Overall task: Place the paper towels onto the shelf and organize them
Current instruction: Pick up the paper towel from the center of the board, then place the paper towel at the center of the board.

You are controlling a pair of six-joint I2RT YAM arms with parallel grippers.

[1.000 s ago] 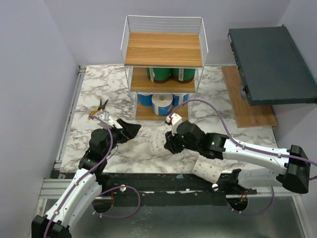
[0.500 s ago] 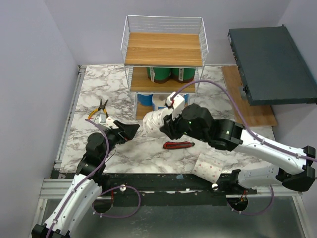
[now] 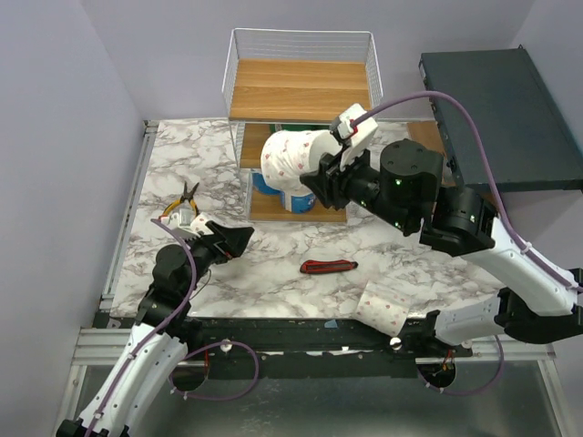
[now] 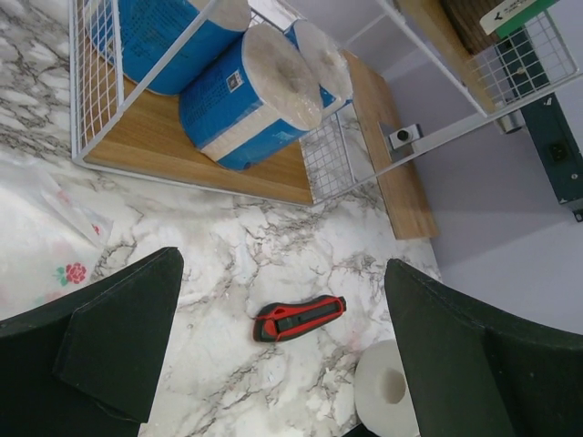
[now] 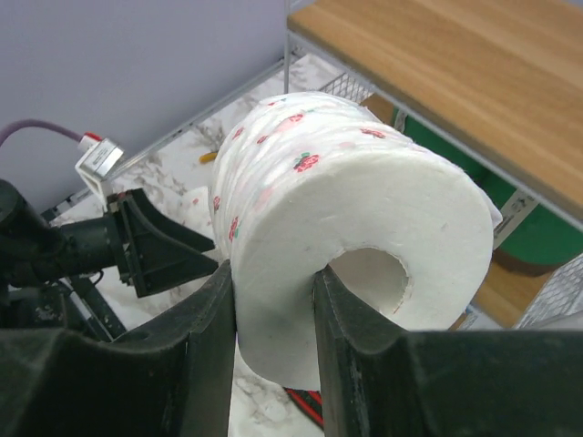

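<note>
Shelf [image 3: 301, 91] stood at back centre of table [image 3: 182, 155]. Bottom-tier rolls [image 4: 246, 100] lay inside it. One lifted roll [image 3: 290, 159] hung before middle tier. Knife [image 3: 328, 267] lay before shelf, with loose roll [image 3: 387, 308] right of knife at near edge. Pliers [image 3: 185, 198] lay left of shelf, slab [image 3: 501, 114] right.

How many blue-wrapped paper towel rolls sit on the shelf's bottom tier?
3 blue-wrapped rolls on the white wire shelf's bottom wooden tier: one left, one front middle, one right behind it. More may be hidden.

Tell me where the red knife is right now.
In the top view the red knife lies on the marble table near the middle, in front of the shelf and left of the loose dotted roll.
</note>
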